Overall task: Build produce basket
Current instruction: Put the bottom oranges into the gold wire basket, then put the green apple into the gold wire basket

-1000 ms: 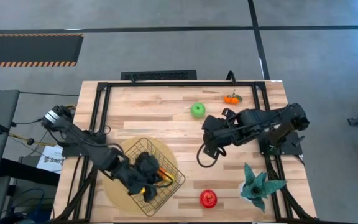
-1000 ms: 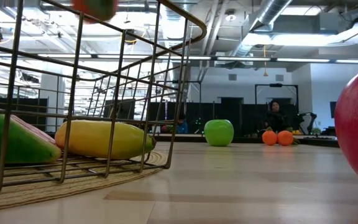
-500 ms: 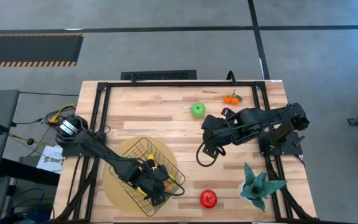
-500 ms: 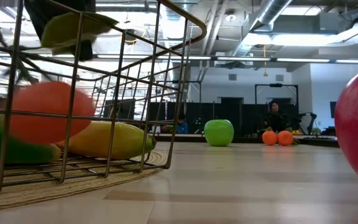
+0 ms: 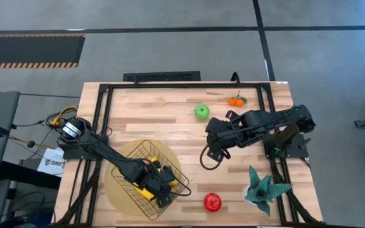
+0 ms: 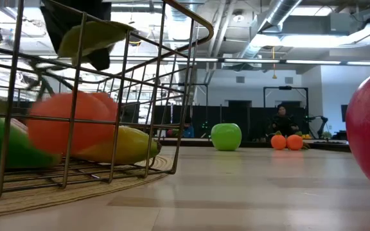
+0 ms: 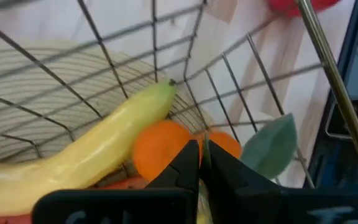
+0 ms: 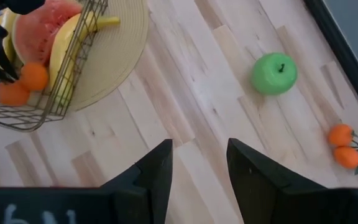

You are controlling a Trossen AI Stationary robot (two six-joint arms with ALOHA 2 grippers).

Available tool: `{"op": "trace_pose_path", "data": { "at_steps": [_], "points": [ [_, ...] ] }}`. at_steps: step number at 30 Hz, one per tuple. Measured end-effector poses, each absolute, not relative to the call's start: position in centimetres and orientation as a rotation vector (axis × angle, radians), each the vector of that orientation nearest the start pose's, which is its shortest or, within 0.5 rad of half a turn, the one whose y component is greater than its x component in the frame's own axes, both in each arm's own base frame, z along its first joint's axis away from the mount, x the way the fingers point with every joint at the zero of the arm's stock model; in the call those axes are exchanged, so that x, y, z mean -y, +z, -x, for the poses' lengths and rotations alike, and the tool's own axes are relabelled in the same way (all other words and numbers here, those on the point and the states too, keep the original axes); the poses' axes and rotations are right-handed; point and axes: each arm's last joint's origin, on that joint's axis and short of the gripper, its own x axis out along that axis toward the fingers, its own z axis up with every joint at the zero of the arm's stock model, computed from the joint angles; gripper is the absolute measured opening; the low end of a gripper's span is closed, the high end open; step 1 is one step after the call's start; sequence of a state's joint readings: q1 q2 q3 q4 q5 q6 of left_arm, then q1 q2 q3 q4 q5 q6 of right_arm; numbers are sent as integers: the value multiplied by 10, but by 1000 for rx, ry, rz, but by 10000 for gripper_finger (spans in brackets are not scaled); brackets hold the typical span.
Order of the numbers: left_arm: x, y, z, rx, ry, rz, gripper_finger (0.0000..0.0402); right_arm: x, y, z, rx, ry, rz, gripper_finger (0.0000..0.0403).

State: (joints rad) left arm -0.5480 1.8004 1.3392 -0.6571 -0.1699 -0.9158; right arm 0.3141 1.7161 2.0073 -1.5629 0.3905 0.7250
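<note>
On the pale wooden plank worktop (image 5: 163, 111), a teal spiky-leaved plant (image 5: 262, 187) stands near the right front corner, and a shiny red round fruit (image 5: 212, 202) lies just left of it, close to the front edge. A black metal frame (image 5: 100, 107) runs along the worktop's sides and back. A round tan woven disc (image 5: 116, 190) sits at the left front, and the dark thin-wire mesh basket (image 5: 137, 152) stands on it, its flared wire sides rising around the fruit.

The left pincer (image 7: 201, 163) reaches down inside the basket, clenched tight, right at a pair of small oranges (image 7: 160, 149) with a dull green leaf (image 7: 271, 147); whether it actually grips their stem cannot be told. Beside the oranges lies a long yellow banana (image 7: 98, 149), and a red-fleshed, green-rinded wedge slice (image 8: 41, 25) rests in the middle of the basket.

The right pincer (image 8: 197, 163) hangs over the middle of the worktop with its fingers spread and nothing between them. The stretch of board between it and the basket is bare wood. Farther back, a green apple (image 5: 201, 112) sits alone, and a second pair of small leafy oranges (image 5: 236, 100) lies near the rear right rail, well apart from the basket.

In the room beyond, a person (image 6: 281, 119) is seated far off.
</note>
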Motion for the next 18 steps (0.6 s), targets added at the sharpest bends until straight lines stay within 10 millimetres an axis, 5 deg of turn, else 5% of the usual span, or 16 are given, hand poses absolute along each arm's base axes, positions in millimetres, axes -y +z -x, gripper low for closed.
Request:
{"op": "trace_pose_path", "data": {
  "at_steps": [13, 18],
  "points": [
    [168, 220, -329, -1137, 111, 448, 99, -83, 402, -291, -1093, -480, -194, 174],
    [158, 251, -346, -1049, 45, 382, 117, -79, 402, -293, -1098, -480, -178, 175]
  ]
}}
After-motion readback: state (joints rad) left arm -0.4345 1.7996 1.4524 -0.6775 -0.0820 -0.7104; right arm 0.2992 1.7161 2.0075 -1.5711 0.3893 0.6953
